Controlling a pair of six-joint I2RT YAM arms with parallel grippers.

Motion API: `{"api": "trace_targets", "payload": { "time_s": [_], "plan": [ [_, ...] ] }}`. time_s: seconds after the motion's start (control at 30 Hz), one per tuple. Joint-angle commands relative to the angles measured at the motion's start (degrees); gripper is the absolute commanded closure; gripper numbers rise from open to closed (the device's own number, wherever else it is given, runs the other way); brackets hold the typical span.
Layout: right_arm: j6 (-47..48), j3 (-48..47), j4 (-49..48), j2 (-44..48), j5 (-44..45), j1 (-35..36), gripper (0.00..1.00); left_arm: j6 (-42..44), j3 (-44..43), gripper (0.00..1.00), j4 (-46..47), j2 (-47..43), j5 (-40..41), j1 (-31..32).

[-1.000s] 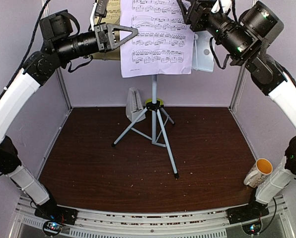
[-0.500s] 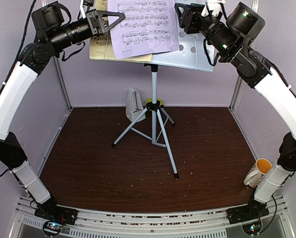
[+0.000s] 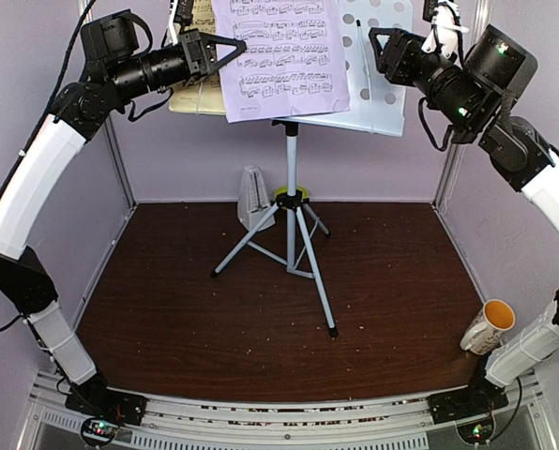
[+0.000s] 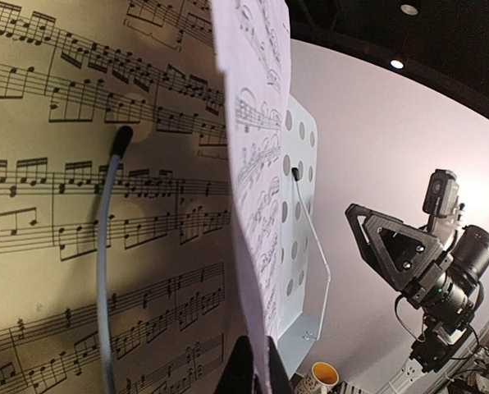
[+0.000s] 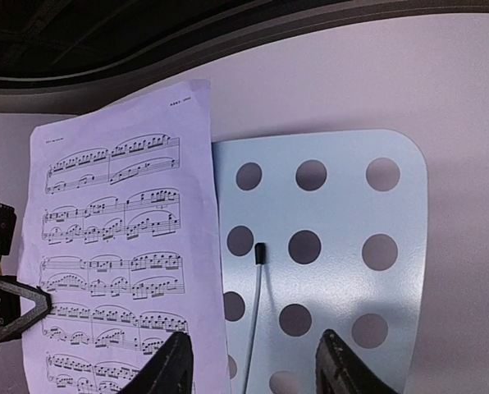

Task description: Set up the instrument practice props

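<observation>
Two grippers are up at the top of the music stand [image 3: 385,94], one toward each side of it. Your left gripper [image 3: 234,45] is closed, with the left edge of the lilac sheet [image 3: 279,56] pinched between its fingers [image 4: 243,373] (from its wrist camera you see the paper edge-on, rising straight out of the tips). Just to the left of that grip, partly tucked behind the lilac page, the yellow sheet [image 3: 197,89] lies flat on the stand, with a thin wire page-holder [image 4: 105,271] across it.

Your right gripper [image 3: 378,47] has its fingers [image 5: 169,369] apart with nothing between them. It faces the stand's panel from in front, apart from it. Straight ahead of it is the bare perforated half of the panel, where a second wire page-holder [image 5: 257,304] lies against the holes. The lilac sheet covers the part beyond its left finger.

Well below both grippers, the grey tripod [image 3: 294,234] stands on the brown table [image 3: 186,319]. The white metronome [image 3: 254,199] sits just behind the tripod's left leg, on the left gripper's side. A white mug [image 3: 488,325] stands near the right arm's base, well apart from the stand.
</observation>
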State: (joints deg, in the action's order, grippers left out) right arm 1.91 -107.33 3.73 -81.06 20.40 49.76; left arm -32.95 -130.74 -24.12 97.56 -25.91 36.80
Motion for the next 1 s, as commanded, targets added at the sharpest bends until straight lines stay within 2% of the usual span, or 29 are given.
{"api": "trace_targets", "payload": {
  "time_s": [0.0, 0.17, 0.33, 0.73, 0.97],
  "plan": [
    [-6.10, 0.70, 3.51, 0.47, -1.05, -0.46, 0.48, -0.92, -1.31, 1.00, 2.25, 0.26, 0.60, -0.32],
    [-7.85, -0.73, 4.66, -0.96, -2.21, -0.63, 0.53, -0.84, -1.19, 1.00, 2.96, 0.26, -0.23, -0.30],
    [-8.26, -3.20, 5.54, -3.82, -2.64, -0.87, 0.63, -0.82, -1.07, 1.00, 2.94, 0.26, -0.19, -0.27],
    [-4.98, -0.51, 1.09, -3.27, -1.28, -1.03, 0.99, -0.24, -1.10, 1.00, 2.59, 0.26, 0.94, -0.32],
    [-2.42, 6.55, -7.69, -0.61, -2.13, -1.07, 1.00, 0.14, -1.23, 1.00, 2.54, 0.77, 1.65, -0.28]
  ]
}}
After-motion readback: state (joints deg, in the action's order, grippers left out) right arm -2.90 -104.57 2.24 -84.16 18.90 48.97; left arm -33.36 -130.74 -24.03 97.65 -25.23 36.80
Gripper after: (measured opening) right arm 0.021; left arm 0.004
